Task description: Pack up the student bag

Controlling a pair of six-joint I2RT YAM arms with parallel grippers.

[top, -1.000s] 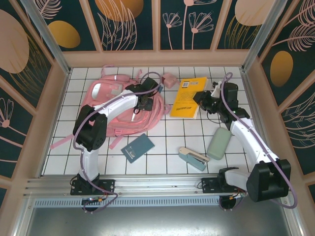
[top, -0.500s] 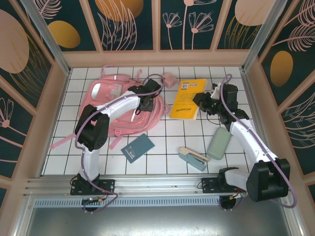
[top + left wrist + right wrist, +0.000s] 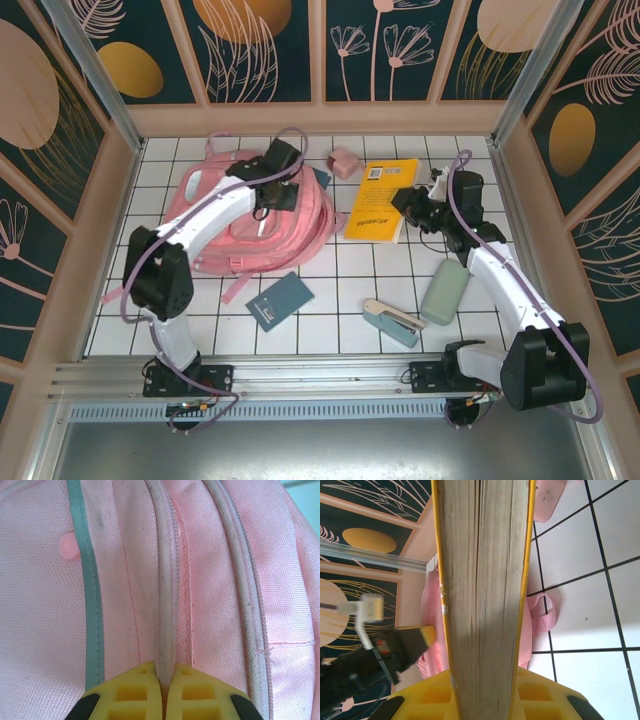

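Observation:
The student bag [image 3: 215, 235] is a large pink backpack lying flat at the back left of the tiled table. My left gripper [image 3: 266, 203] is over its upper part. In the left wrist view its yellow fingers [image 3: 131, 690] are shut on a raised piped seam [image 3: 166, 600] of the pink bag [image 3: 45, 605]. My right gripper [image 3: 408, 207] is shut on the right edge of a yellow book [image 3: 381, 198], to the right of the bag. In the right wrist view the book's page edge [image 3: 485, 580] runs up between the fingers [image 3: 540, 692]. Beyond it lie the bag [image 3: 429, 605] and a strap loop [image 3: 540, 615].
A small pink pouch [image 3: 345, 162] sits at the back, between bag and book. A dark blue notebook [image 3: 280, 300] lies in front of the bag. A stapler [image 3: 391, 322] and a pale green case [image 3: 445, 290] lie near my right arm. Walls enclose the table.
My left gripper has shut on the bag's seam and moved left and toward the back, its elbow swinging left. The right arm and the book have not moved.

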